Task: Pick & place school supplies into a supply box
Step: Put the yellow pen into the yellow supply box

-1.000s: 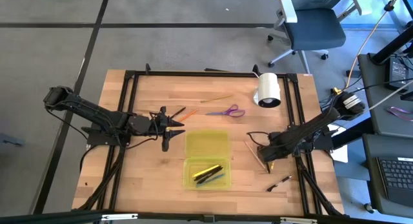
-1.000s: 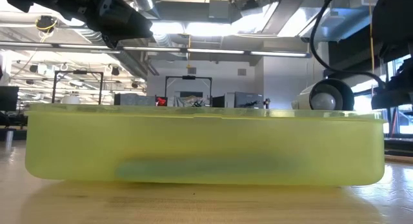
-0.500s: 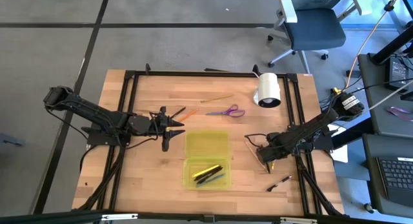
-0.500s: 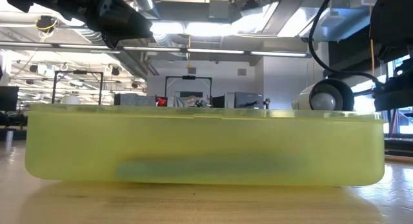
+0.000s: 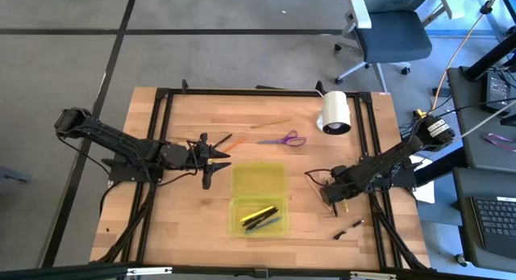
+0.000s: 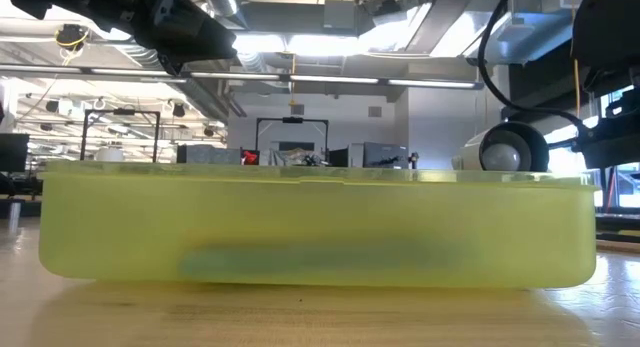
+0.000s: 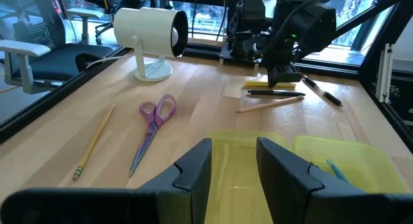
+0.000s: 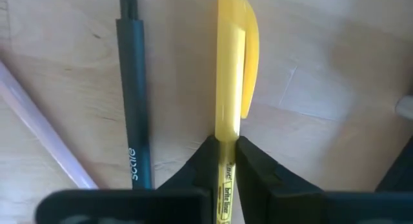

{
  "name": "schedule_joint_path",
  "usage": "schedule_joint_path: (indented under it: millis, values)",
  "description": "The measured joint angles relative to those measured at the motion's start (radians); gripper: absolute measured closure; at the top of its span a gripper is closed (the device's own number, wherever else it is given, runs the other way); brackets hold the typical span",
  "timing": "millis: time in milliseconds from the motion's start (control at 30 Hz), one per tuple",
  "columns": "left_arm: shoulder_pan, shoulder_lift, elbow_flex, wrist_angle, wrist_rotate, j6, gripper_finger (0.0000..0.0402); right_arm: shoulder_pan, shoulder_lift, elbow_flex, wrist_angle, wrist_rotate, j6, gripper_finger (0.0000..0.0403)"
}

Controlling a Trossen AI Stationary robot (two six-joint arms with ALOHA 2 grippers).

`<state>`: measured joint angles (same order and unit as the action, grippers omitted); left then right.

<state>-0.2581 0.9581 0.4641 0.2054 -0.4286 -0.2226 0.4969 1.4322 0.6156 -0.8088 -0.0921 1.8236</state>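
our right gripper (image 8: 226,161) was down at the table on the right side, its arm stretched low and nearly flat from the right edge inward, and its two fingers (image 8: 201,166) were clamped on a yellow pen (image 8: 231,88). the pen lay on the wood (image 8: 322,69), with a black pen (image 8: 134,95) just beside it and a pale pencil (image 8: 45,127) next to that. in the left wrist view we saw the same arm's gripper bent down over this little group of pens.

our left gripper (image 5: 216,160) hovered just left of the supply box (image 5: 258,198), its arm reaching in from the left edge, elbow raised, with the fingers (image 7: 193,169) apart and gripping nothing.

the supply box lay open near the table's middle. its far half (image 5: 259,180) held nothing we could make out; its near half (image 5: 258,216) held a yellow pen, some dark ones and a blue one.

purple scissors (image 5: 284,140), a wood pencil (image 5: 271,123) and an orange pen (image 5: 235,142) lay beyond the box, a black marker (image 5: 350,228) lay near the front right, and a white lamp (image 5: 335,112) stood at the back.
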Motion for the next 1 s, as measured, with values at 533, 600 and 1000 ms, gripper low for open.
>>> schedule_joint_path:
  millis: [533,600,1000]
  values:
    - [0.0,0.0,0.0,0.0,0.0,0.0,0.0286,0.0,-0.119,0.014,0.01,0.054,-0.073,0.0359]
    - [0.0,0.0,0.0,0.0,0.0,0.0,0.0286,0.0,-0.129,0.043,0.034,0.128,-0.112,0.0357]
    - [0.0,0.0,0.0,0.001,-0.001,0.0,0.0286,-0.013,-0.053,0.329,0.523,0.458,-0.882,0.0355]
